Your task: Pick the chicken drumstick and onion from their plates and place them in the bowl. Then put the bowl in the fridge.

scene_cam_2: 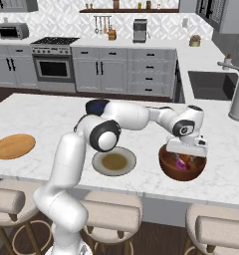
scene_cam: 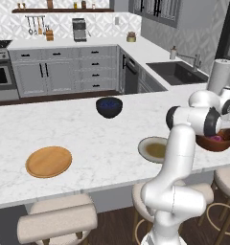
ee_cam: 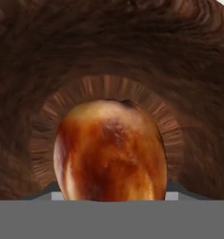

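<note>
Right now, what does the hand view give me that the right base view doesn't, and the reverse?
Hand view: the chicken drumstick up close, glossy brown, against the inner floor of the bowl. Right base view: the hand low over the bowl, the pink onion inside it, and the grey-rimmed plate and wooden plate bare on the counter. Both: the reddish-brown inside of the bowl.
</note>
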### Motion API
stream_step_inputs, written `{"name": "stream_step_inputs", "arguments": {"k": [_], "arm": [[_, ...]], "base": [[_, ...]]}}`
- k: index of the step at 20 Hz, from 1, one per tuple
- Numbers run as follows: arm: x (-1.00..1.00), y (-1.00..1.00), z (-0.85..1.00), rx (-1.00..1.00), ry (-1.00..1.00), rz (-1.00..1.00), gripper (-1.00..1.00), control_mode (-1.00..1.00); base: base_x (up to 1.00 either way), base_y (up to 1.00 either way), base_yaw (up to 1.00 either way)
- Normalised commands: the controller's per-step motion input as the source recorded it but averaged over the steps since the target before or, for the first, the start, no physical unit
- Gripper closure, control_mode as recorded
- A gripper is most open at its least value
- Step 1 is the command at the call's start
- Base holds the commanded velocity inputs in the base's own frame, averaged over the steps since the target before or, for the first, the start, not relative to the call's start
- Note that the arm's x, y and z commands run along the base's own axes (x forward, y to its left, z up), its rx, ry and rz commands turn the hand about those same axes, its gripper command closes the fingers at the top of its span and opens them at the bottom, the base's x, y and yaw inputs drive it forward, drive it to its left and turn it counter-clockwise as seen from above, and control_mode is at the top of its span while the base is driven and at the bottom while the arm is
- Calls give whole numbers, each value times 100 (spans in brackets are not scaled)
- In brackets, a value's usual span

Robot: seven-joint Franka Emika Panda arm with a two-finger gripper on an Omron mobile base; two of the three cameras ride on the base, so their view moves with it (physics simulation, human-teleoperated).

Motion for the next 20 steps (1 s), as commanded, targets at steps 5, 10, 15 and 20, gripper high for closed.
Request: {"name": "stream_step_inputs", "arguments": {"k": [5, 10, 15, 20], "arm": [[18, 16, 0, -3, 0, 10, -100, -100], [0, 14, 2, -9, 0, 17, -100, -100], [-31, 1, 4, -9, 0, 15, -100, -100], [-62, 0, 33, -5, 0, 12, -100, -100]], "base": [[0, 0, 0], [0, 0, 0], [0, 0, 0], [0, 0, 0]]}}
